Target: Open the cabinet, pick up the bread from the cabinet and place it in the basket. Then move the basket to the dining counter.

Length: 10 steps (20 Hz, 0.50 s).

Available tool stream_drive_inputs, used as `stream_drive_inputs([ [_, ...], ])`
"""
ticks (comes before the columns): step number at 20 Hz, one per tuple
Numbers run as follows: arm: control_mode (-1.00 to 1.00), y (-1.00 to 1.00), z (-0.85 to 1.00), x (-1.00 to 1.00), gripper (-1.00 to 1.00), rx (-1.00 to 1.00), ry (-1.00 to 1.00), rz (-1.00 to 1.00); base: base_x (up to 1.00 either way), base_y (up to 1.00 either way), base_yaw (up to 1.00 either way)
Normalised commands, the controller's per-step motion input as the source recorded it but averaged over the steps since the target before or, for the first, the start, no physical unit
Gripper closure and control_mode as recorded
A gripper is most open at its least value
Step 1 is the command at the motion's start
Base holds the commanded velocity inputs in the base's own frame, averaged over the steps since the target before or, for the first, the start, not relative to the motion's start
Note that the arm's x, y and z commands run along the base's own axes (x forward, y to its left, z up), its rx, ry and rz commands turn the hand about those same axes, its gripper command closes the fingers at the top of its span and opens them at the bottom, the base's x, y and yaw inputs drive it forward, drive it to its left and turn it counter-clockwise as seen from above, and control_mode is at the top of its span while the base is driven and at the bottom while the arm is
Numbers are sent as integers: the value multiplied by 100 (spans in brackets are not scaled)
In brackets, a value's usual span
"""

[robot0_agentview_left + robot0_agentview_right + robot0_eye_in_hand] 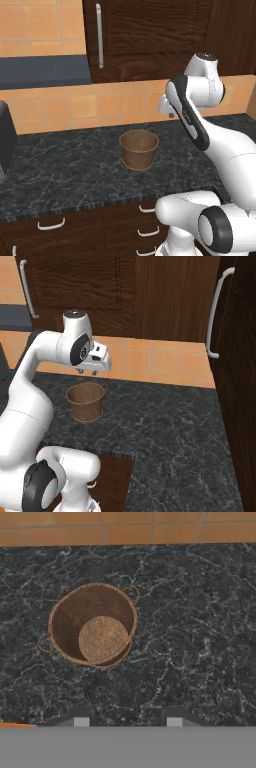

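**Ana:** Above the black marbled worktop (65, 170), well clear of it, hangs the white arm's two-finger gripper (88, 372), pointing straight down. Why park it there, do you think?

**Ben:** My guess is it's a neutral pose before anything begins. The tall dark-brown wood-grain cabinet (145, 35) with the long silver bar handle (99, 36) is shut, so no bread can be seen and the first step is not yet done. The hand would have to rise to that handle.

**Ana:** And the jaws?

**Ben:** Looking down from the hand, the two dark tips (82, 718) stand apart with bare stone between them. Nothing is held or touched.

**Ana:** Where's the small round rusty-brown basket (139, 149)?

**Ben:** Upright on the worktop, near the orange tiled wall (100, 107), below the gripper and slightly to one side of it. That puts it under the cabinet, a sensible spot for lowering the bread into it.

**Ana:** How does it look?

**Ben:** Bucket-shaped, tapering to a paler woven round base. The rim is wide and open, there are small loops at opposite sides of it, and it's empty inside. Its wall looks rough and thin, so I'd judge it light and easy to tip if nudged.
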Motion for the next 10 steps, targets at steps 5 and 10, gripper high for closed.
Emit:
stream_drive_inputs([
  [5,-100,34,15,-5,-100,-7,-13,-5,0,0,0],
  [10,-100,74,86,-7,-100,-21,-27,-6,0,0,0],
])
